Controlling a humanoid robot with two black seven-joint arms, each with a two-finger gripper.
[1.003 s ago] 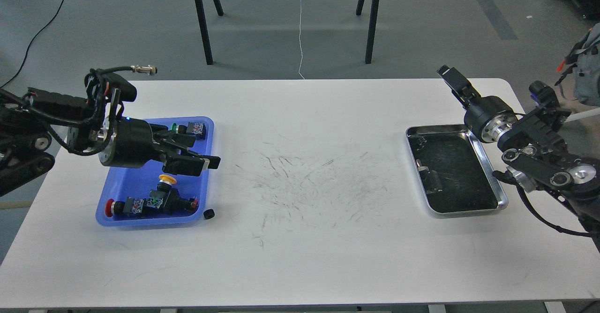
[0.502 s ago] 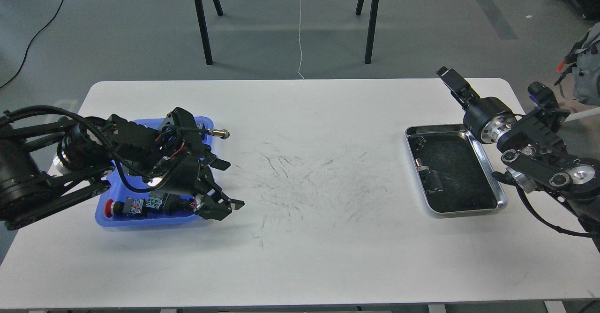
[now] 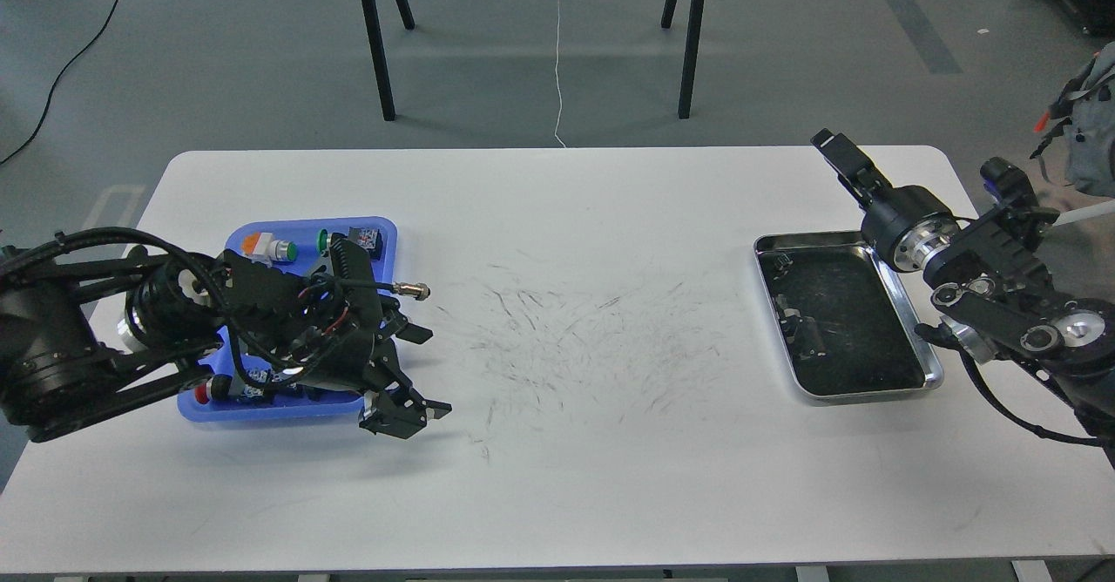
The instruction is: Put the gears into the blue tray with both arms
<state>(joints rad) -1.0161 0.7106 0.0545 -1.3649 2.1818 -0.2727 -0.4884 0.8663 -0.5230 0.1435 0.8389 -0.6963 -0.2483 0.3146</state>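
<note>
Left hand [image 3: 402, 415] hangs low over the white surface [image 3: 557, 477] just past the near right corner of the blue tray [image 3: 388, 238], its two fingers wide apart with nothing seen between them. Right hand [image 3: 832, 148] is raised above the far right part of the surface, beyond the far corner of the silver tray [image 3: 906, 303]; it is seen end-on and dark, so I cannot tell if its fingers are together or apart. Two trays lie well apart, one on each side. One blue tray, shallow, bright, with rounded corners and a raised rim, is half hidden by the left arm; in it show four button switches: orange [image 3: 260, 244] and green [image 3: 327, 240] caps at the far end, a red one [image 3: 202, 393] at the near end. Gears cannot be made out anywhere; small dark pieces [image 3: 806, 331] lie in the silver tray, too small to name.
</note>
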